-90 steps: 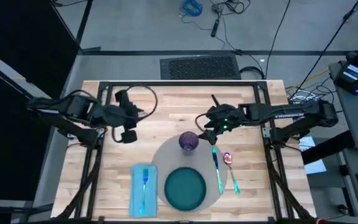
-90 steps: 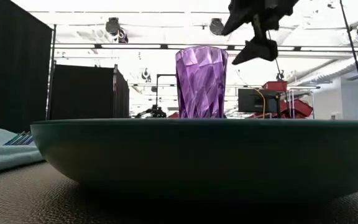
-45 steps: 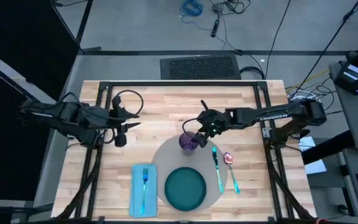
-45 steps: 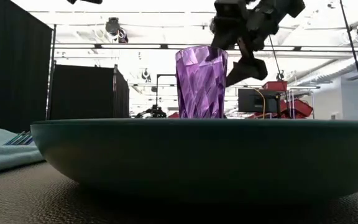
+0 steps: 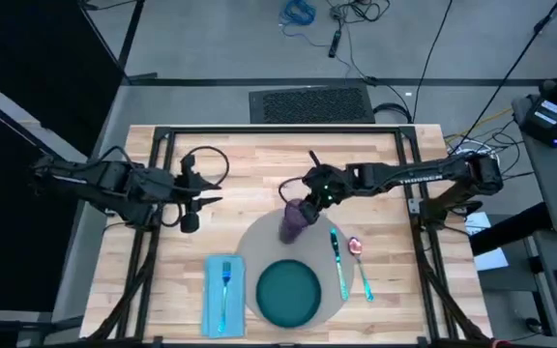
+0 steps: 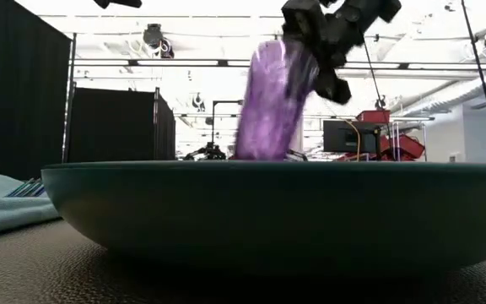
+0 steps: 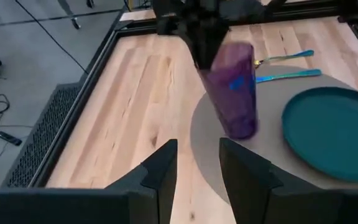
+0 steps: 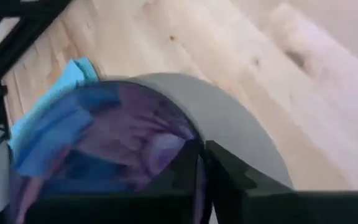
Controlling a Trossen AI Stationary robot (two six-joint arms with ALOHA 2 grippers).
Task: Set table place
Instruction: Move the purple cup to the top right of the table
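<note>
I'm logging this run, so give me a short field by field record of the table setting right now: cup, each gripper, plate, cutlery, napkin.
cup: purple tumbler, tilted, base in the air above the grey placemat
right gripper: right gripper at the tumbler's rim, shut on it
left gripper: left gripper open, over bare table, left of the placemat
plate: teal plate on the placemat's near part
cutlery: blue knife and spoon right of the plate; fork on the napkin
napkin: light blue napkin, left of the placemat
</note>
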